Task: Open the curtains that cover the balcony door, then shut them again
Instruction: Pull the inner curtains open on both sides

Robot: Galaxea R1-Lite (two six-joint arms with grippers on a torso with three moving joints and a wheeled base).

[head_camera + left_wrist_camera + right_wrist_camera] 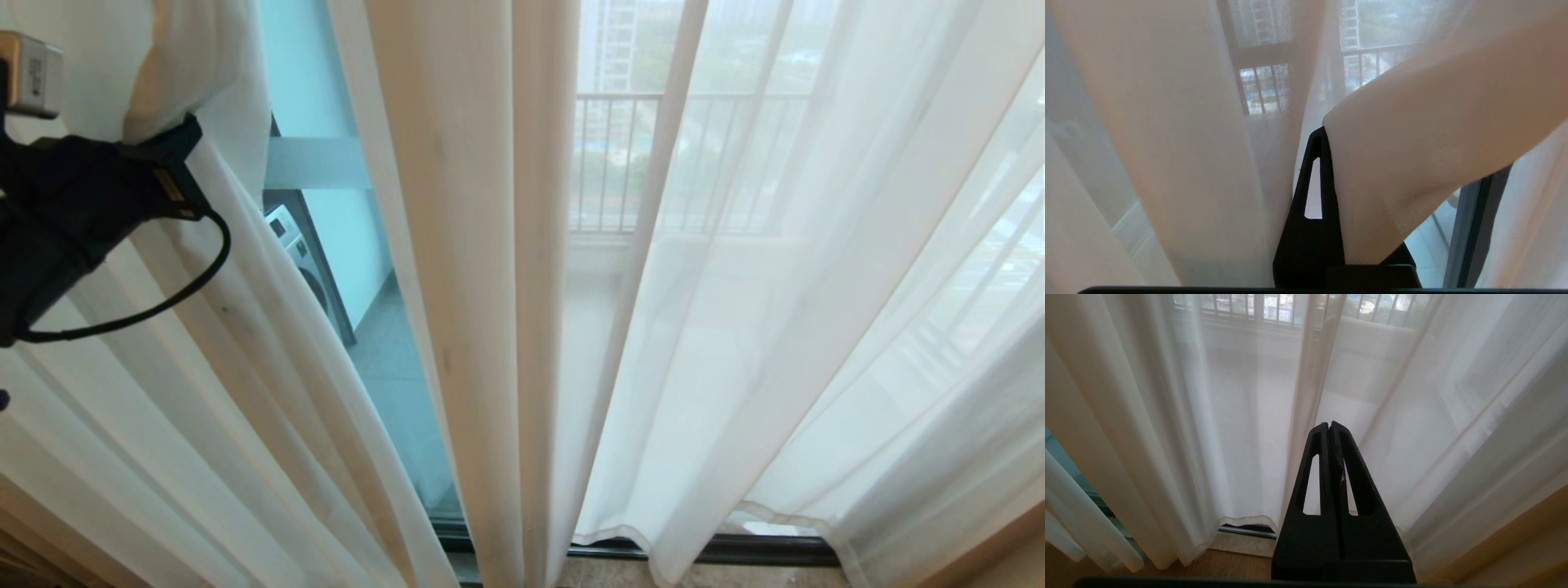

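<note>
The sheer white curtains (784, 286) hang in soft folds over the balcony door (314, 98). Between the left panel (245, 343) and a bunched middle fold (482, 269) is a gap where bare glass and its frosted stripe show. My left gripper (186, 131) is high at the left, shut on a fold of the left curtain (1412, 155). That fabric drapes over one finger, and the other black finger (1314, 183) shows. My right gripper (1329, 425) is out of the head view; it is shut and empty, pointing at the curtains (1229, 416) without touching them.
Through the gap I see a washing machine (298, 253) on the balcony. A railing (620, 163) shows through the sheer fabric. The door's black bottom track (759, 549) runs along the floor, and a strip of wood floor (1237, 565) lies before it.
</note>
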